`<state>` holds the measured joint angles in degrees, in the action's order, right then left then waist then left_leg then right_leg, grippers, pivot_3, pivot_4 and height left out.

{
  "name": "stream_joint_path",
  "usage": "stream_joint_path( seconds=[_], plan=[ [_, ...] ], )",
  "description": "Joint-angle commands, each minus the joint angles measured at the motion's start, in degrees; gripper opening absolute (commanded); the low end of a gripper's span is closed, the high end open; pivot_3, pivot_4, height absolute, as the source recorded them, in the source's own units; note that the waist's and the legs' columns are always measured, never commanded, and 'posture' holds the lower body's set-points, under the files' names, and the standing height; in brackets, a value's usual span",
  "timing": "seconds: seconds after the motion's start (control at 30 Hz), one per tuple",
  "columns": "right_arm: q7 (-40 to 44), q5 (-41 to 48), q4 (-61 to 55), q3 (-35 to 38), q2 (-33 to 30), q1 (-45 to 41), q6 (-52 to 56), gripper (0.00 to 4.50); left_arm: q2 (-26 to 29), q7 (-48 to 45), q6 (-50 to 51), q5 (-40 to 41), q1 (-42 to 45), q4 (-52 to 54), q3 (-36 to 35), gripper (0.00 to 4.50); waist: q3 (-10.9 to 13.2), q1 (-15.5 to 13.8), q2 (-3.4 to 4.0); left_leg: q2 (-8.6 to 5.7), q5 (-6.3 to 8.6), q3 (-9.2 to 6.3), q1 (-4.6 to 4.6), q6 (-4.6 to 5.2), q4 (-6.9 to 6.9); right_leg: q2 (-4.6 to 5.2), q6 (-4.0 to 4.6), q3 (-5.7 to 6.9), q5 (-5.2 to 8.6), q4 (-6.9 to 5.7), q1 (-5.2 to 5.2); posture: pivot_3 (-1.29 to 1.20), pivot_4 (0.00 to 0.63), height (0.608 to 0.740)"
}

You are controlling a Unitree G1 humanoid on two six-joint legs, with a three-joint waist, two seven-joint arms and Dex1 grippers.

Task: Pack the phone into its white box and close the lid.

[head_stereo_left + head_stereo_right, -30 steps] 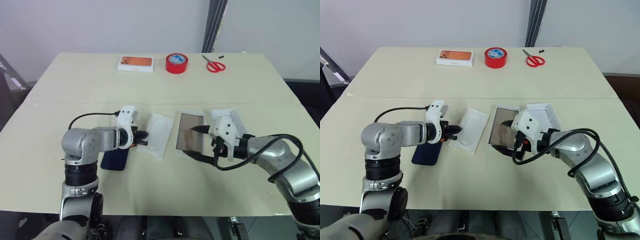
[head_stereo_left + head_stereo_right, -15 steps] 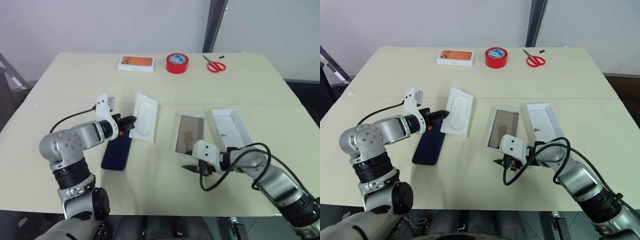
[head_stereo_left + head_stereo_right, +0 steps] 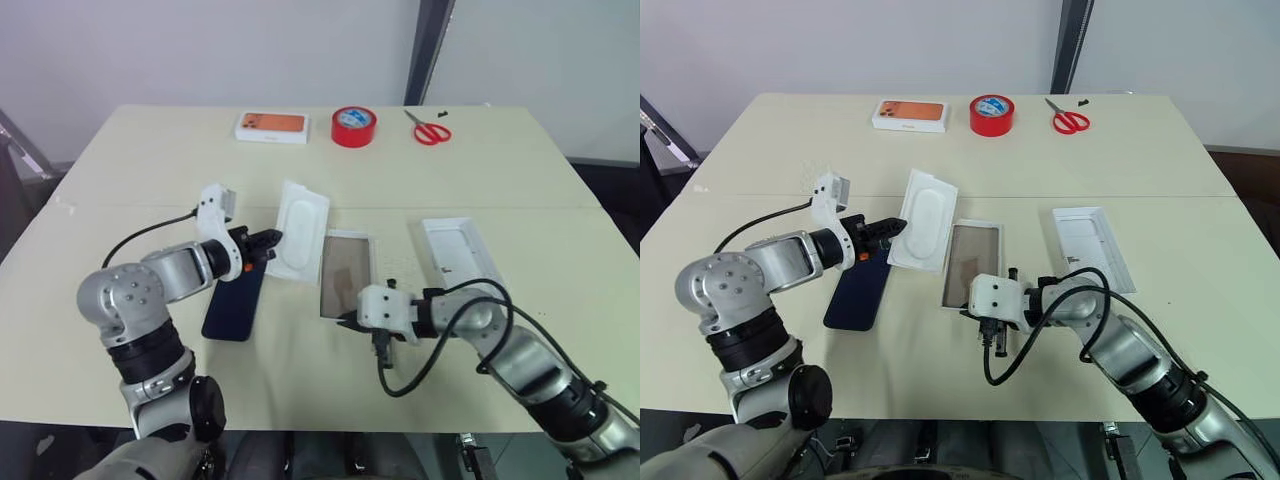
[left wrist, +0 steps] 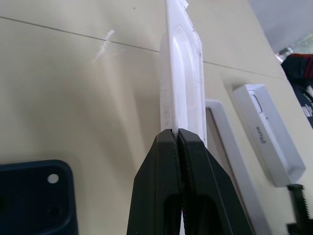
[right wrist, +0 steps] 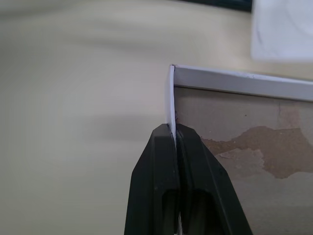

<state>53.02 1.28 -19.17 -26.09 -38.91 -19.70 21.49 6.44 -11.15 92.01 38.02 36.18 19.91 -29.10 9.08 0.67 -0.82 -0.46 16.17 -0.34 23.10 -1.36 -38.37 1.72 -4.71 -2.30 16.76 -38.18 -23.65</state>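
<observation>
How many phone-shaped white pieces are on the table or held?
4: the picture box at the far edge, the insert in the left pincer, the white box mid-table, the lid to its right.

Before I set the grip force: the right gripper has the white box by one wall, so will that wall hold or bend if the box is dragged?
Probably bends: the right gripper pinches one thin wall of the white box. The shallow box looks light, so it likely slides over the table. Pinched near a corner, it may pivot.

Phone [image 3: 232,305] upper end hidden behind left arm; lid's [image 3: 1092,246] dark marks too small to read
</observation>
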Motion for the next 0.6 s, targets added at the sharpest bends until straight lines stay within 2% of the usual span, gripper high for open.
stream_joint_path(
  seconds=[0.03, 0.07, 0.17, 0.37, 0.5, 0.6],
  plan=[
    [-0.2, -2.1, 2.9, -0.8, 2.4, -3.2, -3.5, 0.06, -1.2, 0.3, 0.5, 1.7, 1.0, 1.5, -0.9, 0.00, 0.0, 0.1, 0.00, 0.00, 0.00, 0.00, 0.00, 0.00, 0.00, -0.01, 0.00, 0.00, 0.00, 0.00, 0.00, 0.00, 0.150, 0.733],
    [0.4, -2.4, 3.5, -1.0, 2.7, -3.7, -4.1, 0.06, -1.5, 0.5, 0.5, 1.9, 1.0, 1.5, -0.9, 0.00, 0.0, 0.1, 0.00, 0.00, 0.00, 0.00, 0.00, -0.01, 0.00, -0.01, 0.00, 0.00, 0.00, 0.00, -0.01, 0.00, 0.150, 0.733],
    [2.1, -2.5, 4.2, -0.8, 2.7, -3.9, -4.8, 0.91, -2.4, 1.3, 0.5, 2.2, 0.8, 1.5, -0.9, 0.00, 0.0, 0.0, 0.00, 0.00, -0.01, 0.00, 0.00, -0.01, 0.00, -0.01, 0.00, 0.00, 0.00, -0.01, 0.00, 0.00, 0.150, 0.733],
    [3.5, 2.8, 0.2, 5.2, 2.1, -2.6, -2.6, 3.95, -7.4, 5.6, 0.5, 2.5, 0.5, 1.5, -1.8, 0.00, 0.0, -0.1, -0.01, -0.01, 0.00, 0.00, 0.03, 0.00, 0.00, 0.02, 0.00, 0.00, 0.00, 0.01, 0.00, 0.00, 0.150, 0.733],
    [7.7, 10.8, -5.3, 11.9, -2.2, -0.9, 4.4, 3.95, -10.4, 8.6, 0.5, 1.8, -0.6, 1.5, 0.4, 0.00, 0.0, -0.1, -0.04, -0.01, 0.13, -0.01, 0.03, 0.22, 0.01, 0.02, 0.00, 0.01, 0.00, 0.02, 0.00, 0.00, 0.150, 0.733],
    [8.8, 12.9, -6.9, 14.8, -5.4, -0.1, 6.7, 3.95, -12.5, 10.4, 0.5, 1.1, -1.0, 1.2, 1.1, 0.00, 0.0, 0.0, -0.04, -0.01, 0.19, -0.03, 0.02, 0.34, 0.01, 0.02, 0.00, 0.02, 0.00, 0.02, 0.02, 0.00, 0.150, 0.733]
  ],
)
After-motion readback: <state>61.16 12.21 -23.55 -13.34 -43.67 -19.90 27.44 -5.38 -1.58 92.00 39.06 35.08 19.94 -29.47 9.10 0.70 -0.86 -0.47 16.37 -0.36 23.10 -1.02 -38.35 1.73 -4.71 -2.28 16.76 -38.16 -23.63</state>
